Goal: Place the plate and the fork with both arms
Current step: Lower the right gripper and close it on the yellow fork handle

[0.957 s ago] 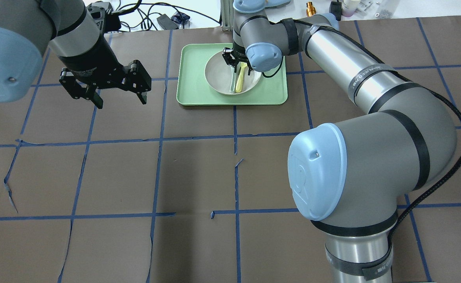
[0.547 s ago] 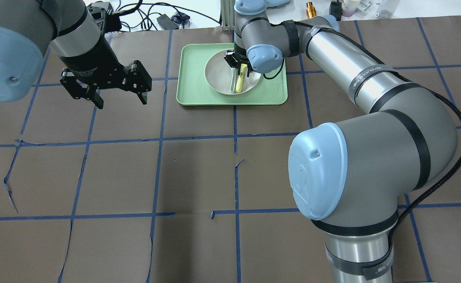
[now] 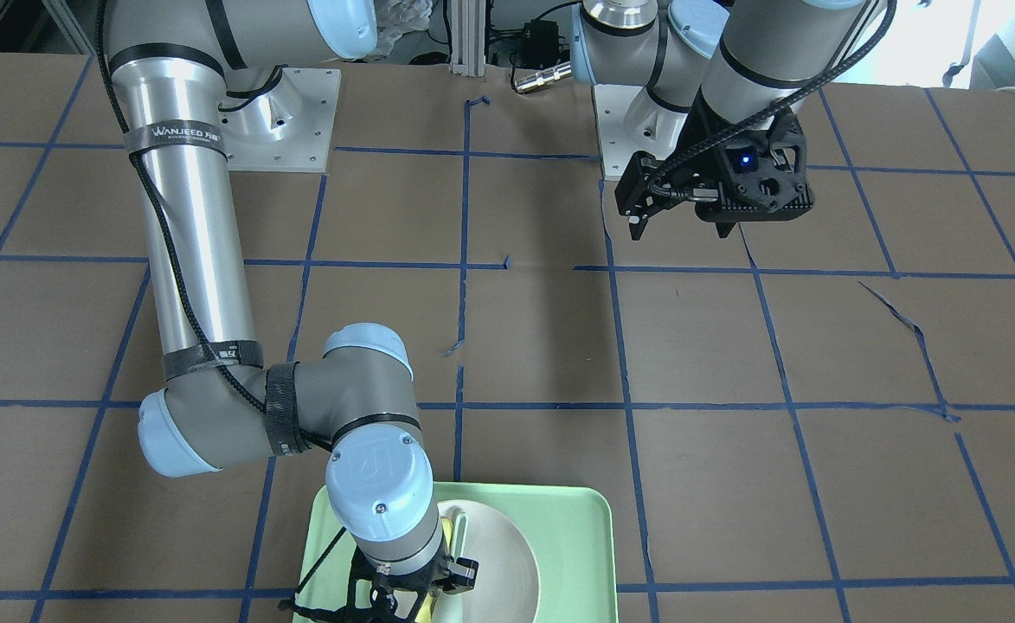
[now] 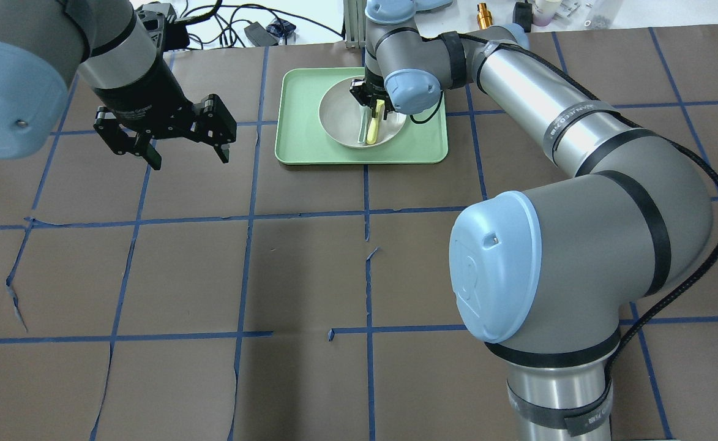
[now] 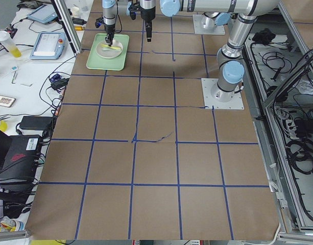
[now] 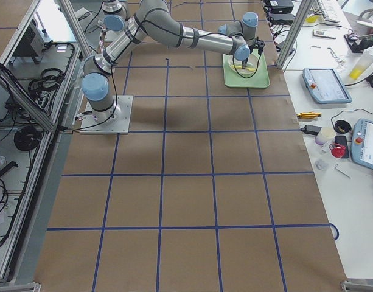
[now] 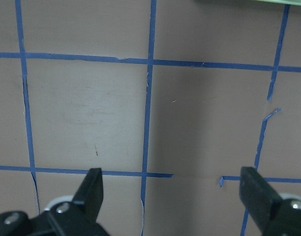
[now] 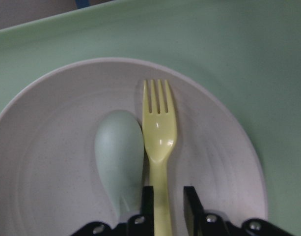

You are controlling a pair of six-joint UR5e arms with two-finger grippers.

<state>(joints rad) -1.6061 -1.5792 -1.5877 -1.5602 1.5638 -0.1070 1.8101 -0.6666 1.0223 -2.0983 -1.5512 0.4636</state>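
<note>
**A:** Where is the fork (image 8: 160,147)?

**B:** It lies flat in the plate (image 8: 57,196), tines pointing away from the wrist camera. A pale green spoon (image 8: 118,157) lies just beside it, its bowl touching the fork's neck. The plate sits inside a light-green tray (image 8: 238,59) at the far side of the table (image 4: 310,275).

**A:** And the right gripper (image 8: 167,194)?

**B:** Its jaws are narrow and straddle the fork's handle. One finger is against the handle, and a thin slit shows on the other side.

**A:** What crowds the grasp?

**B:** The spoon does, since its handle runs under the finger on that side and is hidden there.

**A:** And the left gripper (image 4: 188,156)?

**B:** It hangs over bare brown paper with blue tape lines, well apart from the tray, with its jaws spread wide and nothing between them.

**A:** What is hard to read?

**B:** In the front-facing view the right wrist covers most of the plate, and the frame edge cuts off the tray. In both side views the cutlery is too small to tell apart. Cables (image 4: 230,18) lie beyond the table's far edge.
</note>
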